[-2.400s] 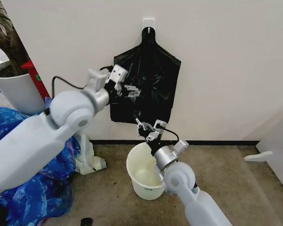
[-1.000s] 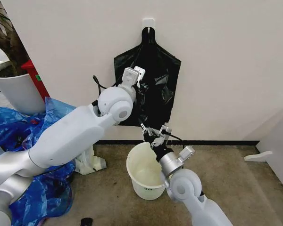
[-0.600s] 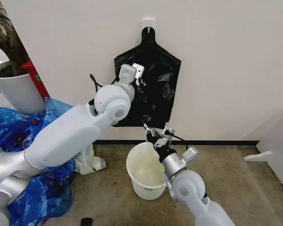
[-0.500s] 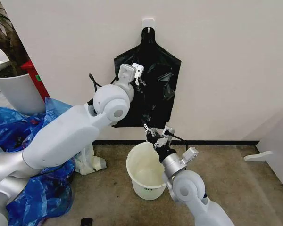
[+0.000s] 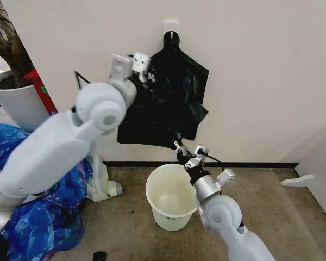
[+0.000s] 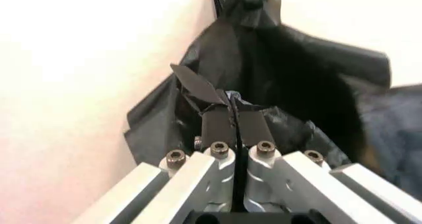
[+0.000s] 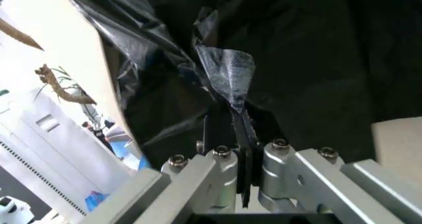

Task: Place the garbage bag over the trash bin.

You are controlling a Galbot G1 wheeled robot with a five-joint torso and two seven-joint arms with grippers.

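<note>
Black film garbage bag (image 5: 165,103) hangs above the trash bin (image 5: 168,204); left hand (image 5: 142,64) pinches its upper corner, right hand (image 5: 186,153) its bottom edge.

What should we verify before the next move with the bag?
1. Left gripper pinching garbage bag film near its upper edge: ok.
2. Right gripper pinching the bag's lower edge: ok.
3. Bag free of the wall hook: not ok, neck hangs on it.
4. Trash bin upright below the bag: ok.
5. Bag mouth open: cannot tell.
6. Bag over bin rim: not ok.
</note>
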